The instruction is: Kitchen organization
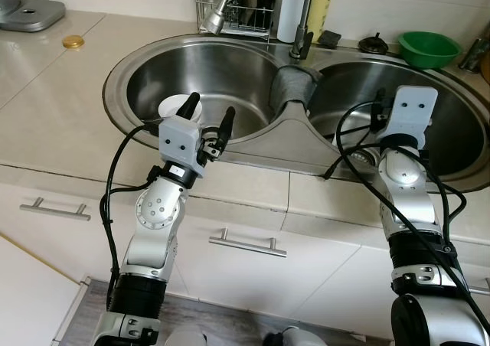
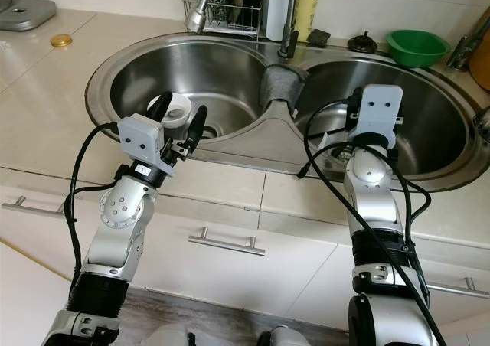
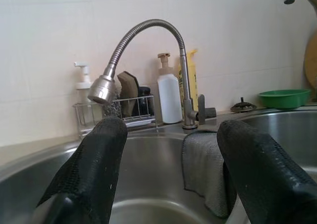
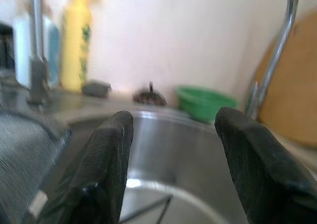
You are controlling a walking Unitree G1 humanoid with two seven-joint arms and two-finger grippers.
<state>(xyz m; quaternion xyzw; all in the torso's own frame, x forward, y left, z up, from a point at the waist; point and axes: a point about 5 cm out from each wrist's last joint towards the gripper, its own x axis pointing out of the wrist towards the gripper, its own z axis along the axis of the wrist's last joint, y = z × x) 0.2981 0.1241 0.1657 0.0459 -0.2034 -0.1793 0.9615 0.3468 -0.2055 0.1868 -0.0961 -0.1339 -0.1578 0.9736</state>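
Observation:
A steel double sink [image 1: 115, 74] is set in the beige counter. A white cup [image 1: 178, 106] stands in the left basin near its front wall. My left gripper [image 1: 209, 110] hovers over that basin's front rim, right beside the cup, open with nothing between its fingers. A grey cloth [image 1: 293, 86] hangs over the divider between the basins, and it appears again as the cloth [image 3: 203, 169] in the left wrist view. Over the front of the right basin, my right gripper [image 4: 173, 130] is open and empty, pointing at the far wall.
A gooseneck faucet [image 3: 148, 28] with its spray head [image 1: 217, 13] reaches over the left basin. Behind it are a wire rack [image 1: 233, 13], a white bottle [image 1: 291, 13] and a yellow bottle [image 1: 321, 5]. A green bowl [image 1: 429, 49] sits back right. A small gold lid [image 1: 73, 42] lies on the left counter.

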